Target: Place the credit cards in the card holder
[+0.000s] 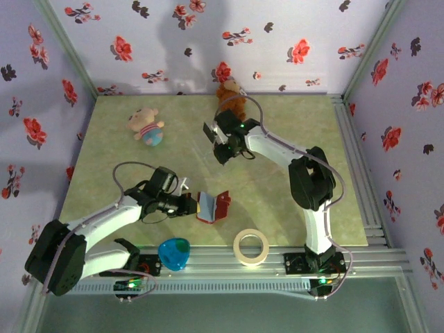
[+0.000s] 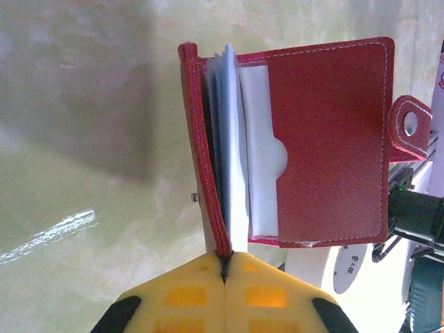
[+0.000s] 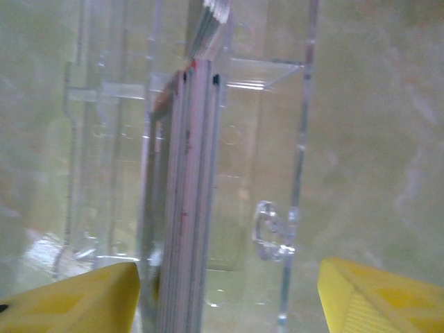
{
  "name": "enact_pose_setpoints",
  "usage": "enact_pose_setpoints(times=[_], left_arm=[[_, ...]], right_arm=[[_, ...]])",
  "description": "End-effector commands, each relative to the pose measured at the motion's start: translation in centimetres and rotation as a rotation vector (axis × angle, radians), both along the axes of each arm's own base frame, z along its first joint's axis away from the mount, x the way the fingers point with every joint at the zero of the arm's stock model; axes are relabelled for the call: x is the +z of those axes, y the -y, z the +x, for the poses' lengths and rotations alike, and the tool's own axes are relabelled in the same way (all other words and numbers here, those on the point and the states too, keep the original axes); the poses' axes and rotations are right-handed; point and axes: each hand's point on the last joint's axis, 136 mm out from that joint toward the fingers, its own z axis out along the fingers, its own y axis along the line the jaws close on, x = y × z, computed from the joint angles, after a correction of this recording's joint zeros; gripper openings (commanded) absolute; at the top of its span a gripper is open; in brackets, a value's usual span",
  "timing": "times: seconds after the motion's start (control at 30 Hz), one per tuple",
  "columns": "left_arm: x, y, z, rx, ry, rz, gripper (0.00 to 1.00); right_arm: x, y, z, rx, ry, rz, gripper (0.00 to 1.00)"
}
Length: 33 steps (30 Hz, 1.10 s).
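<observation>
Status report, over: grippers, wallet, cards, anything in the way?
Left gripper shut on wallet at cover edge, wallet open. Right gripper open, straddling card stack in clear stand, no grip yet. Tape roll near wallet, not touching.

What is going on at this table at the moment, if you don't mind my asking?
The left gripper is shut on the edge of the red card holder, which hangs open with its pale sleeves showing. Farther back on the table, the right gripper is open around a stack of credit cards standing on edge in a clear plastic stand; it has not yet gripped them.
</observation>
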Motion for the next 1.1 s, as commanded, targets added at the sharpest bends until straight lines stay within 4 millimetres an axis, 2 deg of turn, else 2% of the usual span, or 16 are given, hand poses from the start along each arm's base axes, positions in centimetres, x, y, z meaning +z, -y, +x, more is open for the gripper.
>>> enact_pose_setpoints(times=[0.0, 0.17, 0.37, 1.07], left_arm=[[0.4, 0.4, -0.5, -0.032, -0.007, -0.023, 0.00], [0.2, 0.4, -0.6, -0.035, -0.009, -0.026, 0.00], [0.2, 0.5, -0.6, -0.038, -0.008, -0.027, 0.00], [-0.3, 0.5, -0.9, -0.054, -0.022, -0.021, 0.00]], right_arm=[[-0.1, 0.6, 0.2, 0.033, 0.063, -0.113, 0.68], [0.9, 0.9, 1.0, 0.015, 0.184, -0.174, 0.60], [2.8, 1.6, 1.7, -0.028, 0.280, -0.165, 0.54], [4.0, 2.3, 1.9, -0.051, 0.381, -0.226, 0.45]])
